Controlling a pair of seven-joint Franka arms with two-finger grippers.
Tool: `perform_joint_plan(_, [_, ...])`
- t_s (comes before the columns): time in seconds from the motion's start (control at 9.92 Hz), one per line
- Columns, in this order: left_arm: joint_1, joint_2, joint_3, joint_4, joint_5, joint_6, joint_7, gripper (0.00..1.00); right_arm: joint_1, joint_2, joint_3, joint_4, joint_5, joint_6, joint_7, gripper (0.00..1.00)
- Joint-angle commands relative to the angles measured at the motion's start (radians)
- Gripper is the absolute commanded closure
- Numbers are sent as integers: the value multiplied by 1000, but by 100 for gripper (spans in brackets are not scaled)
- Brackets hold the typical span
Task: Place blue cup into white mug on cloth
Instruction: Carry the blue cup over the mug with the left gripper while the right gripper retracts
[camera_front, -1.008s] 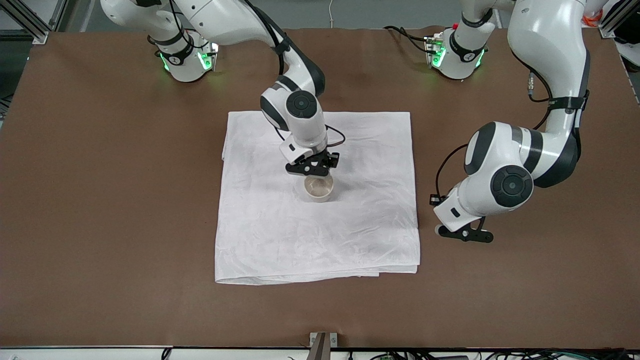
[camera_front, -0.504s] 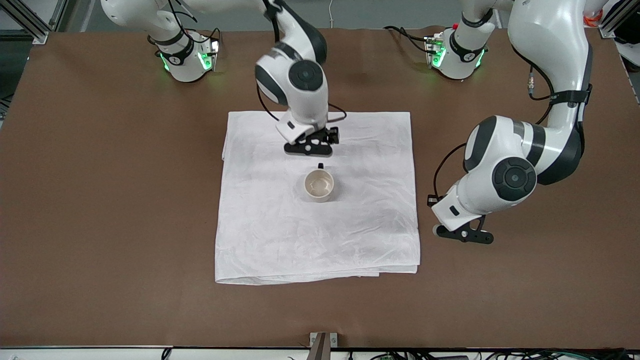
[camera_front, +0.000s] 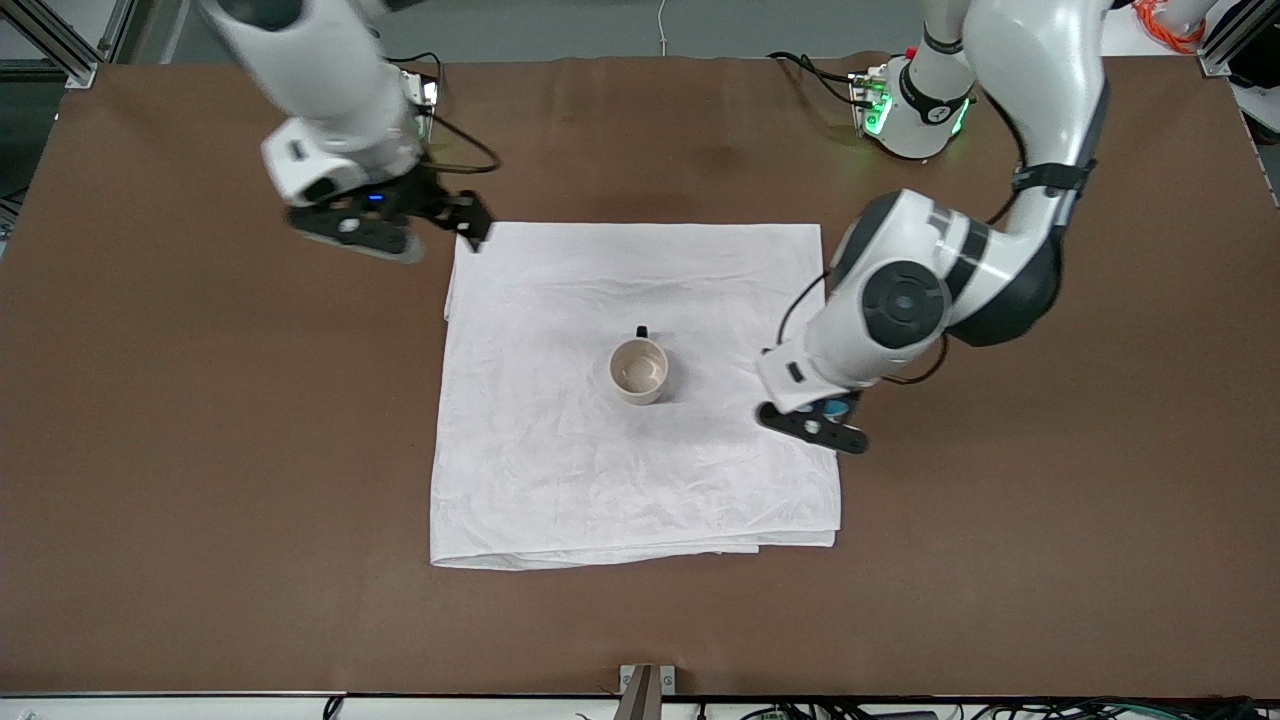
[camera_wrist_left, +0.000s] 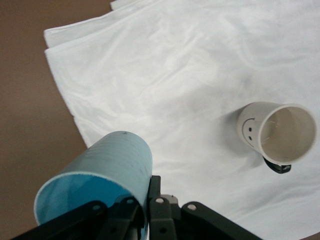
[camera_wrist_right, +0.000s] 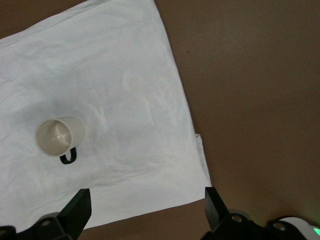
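Note:
The white mug (camera_front: 638, 370) stands upright in the middle of the cloth (camera_front: 560, 470), its black handle pointing toward the robots. My left gripper (camera_front: 812, 425) is over the cloth's edge at the left arm's end, shut on the blue cup (camera_front: 836, 407), mostly hidden under the hand. In the left wrist view the fingers pinch the wall of the blue cup (camera_wrist_left: 100, 180), which lies tilted, with the mug (camera_wrist_left: 277, 132) some way off on the cloth (camera_wrist_left: 165, 85). My right gripper (camera_front: 410, 222) is open and empty over the cloth's corner nearest its base. Its wrist view shows the mug (camera_wrist_right: 59, 136).
The brown table (camera_front: 200, 450) surrounds the cloth on all sides. The arm bases stand along the edge farthest from the front camera. The cloth (camera_wrist_right: 125, 90) is folded double at its edge nearest the front camera.
My right gripper has let go of the mug, risen and swung away toward its base. My left gripper has moved from over the bare table to over the cloth's edge, closer to the mug.

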Motion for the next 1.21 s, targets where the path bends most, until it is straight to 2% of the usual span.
perform_joint_plan(0.0, [-106, 94, 8, 122, -5, 2, -6, 100, -223, -9, 20, 16, 6, -75, -305, 0])
perform_joint_plan(0.2, [-169, 131, 2, 146, -5, 60, 0, 100, -440, -8, 20, 83, 18, -144, -659, 0])
perform_joint_plan(0.3, [-221, 149, 13, 148, -5, 88, -6, 100, -500, -6, 22, 112, 17, -182, -783, 0])
perform_joint_plan(0.4, [-245, 157, 19, 148, -3, 105, -6, 100, -511, -8, 23, 122, 5, -187, -837, 0])
perform_joint_plan(0.71, [-312, 169, 27, 142, 8, 140, -5, 100, -502, -6, 32, 178, 6, -187, -831, 0])
perform_joint_plan(0.91, [-314, 180, 27, 139, 17, 140, 1, 100, -464, -3, 34, 185, -27, -173, -833, 0])
perform_joint_plan(1.01, [-318, 183, 27, 139, 49, 140, -3, 100, -472, -2, 66, 183, -63, -170, -833, 0])
perform_joint_plan(1.11, [-332, 186, 27, 137, 72, 140, -6, 100, -496, -2, 87, 185, -60, -172, -842, 0])
